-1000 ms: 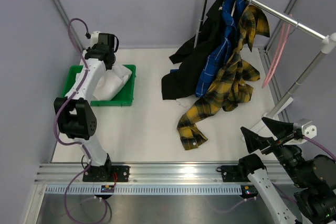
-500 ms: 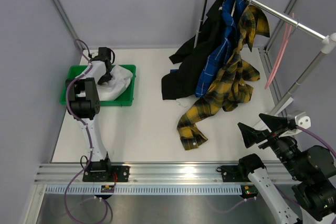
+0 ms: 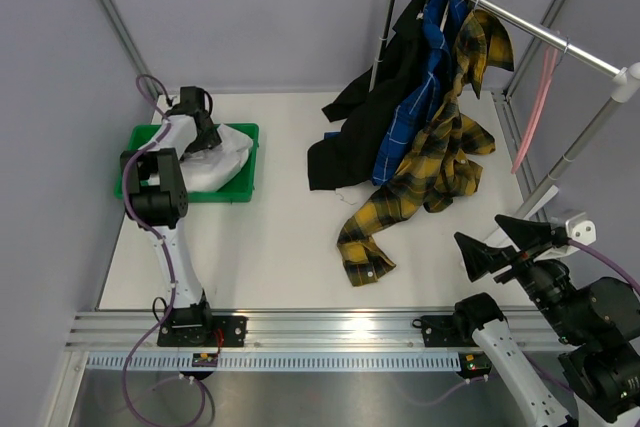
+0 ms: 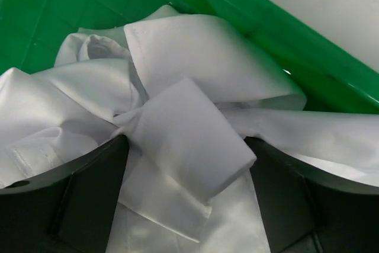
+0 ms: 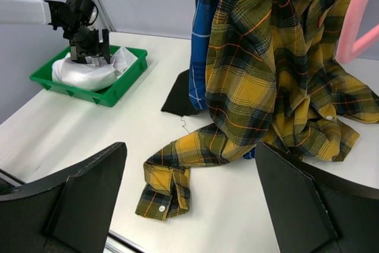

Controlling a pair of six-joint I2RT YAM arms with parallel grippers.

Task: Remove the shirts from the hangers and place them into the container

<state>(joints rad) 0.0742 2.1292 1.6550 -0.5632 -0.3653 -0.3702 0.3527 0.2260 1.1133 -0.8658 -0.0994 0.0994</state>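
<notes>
White shirt [image 4: 189, 140] lay in green container [image 4: 296, 39]: judged soft, light, limp; take at raised fold. Wide apart stood left fingers [image 4: 77, 199] and right fingers [image 5: 89, 199].

Four shirts: one white shirt [image 3: 222, 152], one black shirt [image 3: 360, 117], one blue plaid shirt [image 3: 410, 117], one yellow-and-black plaid shirt [image 3: 440, 162]. One bare pink hanger [image 5: 354, 25]; hangers under shirts can't be counted. One green tray [image 3: 232, 194]. One rail [image 3: 520, 22].

A robotics lab test cell: two cabled robot arms [image 3: 155, 197] bolted to a slotted aluminium rail [image 3: 330, 332] edging a bare white desk [image 3: 280, 247], enclosed by plain grey panels [image 3: 260, 17] and metal posts [image 3: 105, 7], shirts [image 3: 440, 147] hanging on a stand-mounted bar [image 3: 560, 42].
</notes>
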